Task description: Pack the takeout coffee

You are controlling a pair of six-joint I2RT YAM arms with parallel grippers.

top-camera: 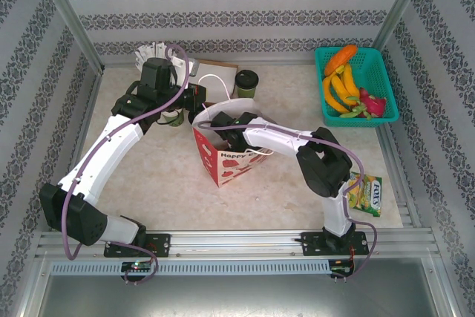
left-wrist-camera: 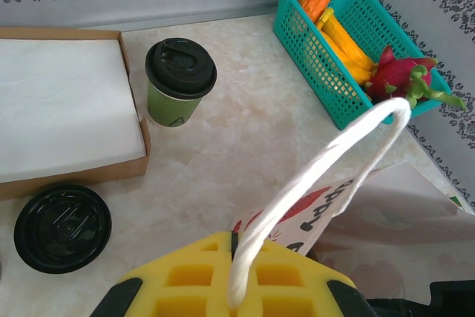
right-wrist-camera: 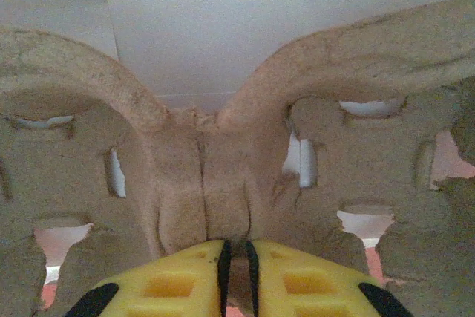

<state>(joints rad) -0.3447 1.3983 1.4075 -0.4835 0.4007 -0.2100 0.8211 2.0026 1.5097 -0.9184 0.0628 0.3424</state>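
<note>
The takeout coffee (top-camera: 246, 83) (left-wrist-camera: 180, 79), a pale-green cup with a black lid, stands upright on the table behind the bag. The red-and-white paper bag (top-camera: 223, 159) (left-wrist-camera: 338, 197) stands at mid-table. My left gripper (top-camera: 194, 102) (left-wrist-camera: 239, 241) is shut on the bag's white rope handle (left-wrist-camera: 338, 152) and holds it up. My right gripper (top-camera: 225, 130) (right-wrist-camera: 235, 249) reaches down inside the bag. Its jaws stand a narrow gap apart with the middle ridge of a brown pulp cup carrier (right-wrist-camera: 197, 168) between them.
A teal basket (top-camera: 387, 87) (left-wrist-camera: 332, 79) of fruit sits at the back right. A brown tray with white paper (left-wrist-camera: 137, 139) and a loose black lid (left-wrist-camera: 62, 228) lie left of the coffee. A yellow snack packet (top-camera: 366, 192) lies near the right arm.
</note>
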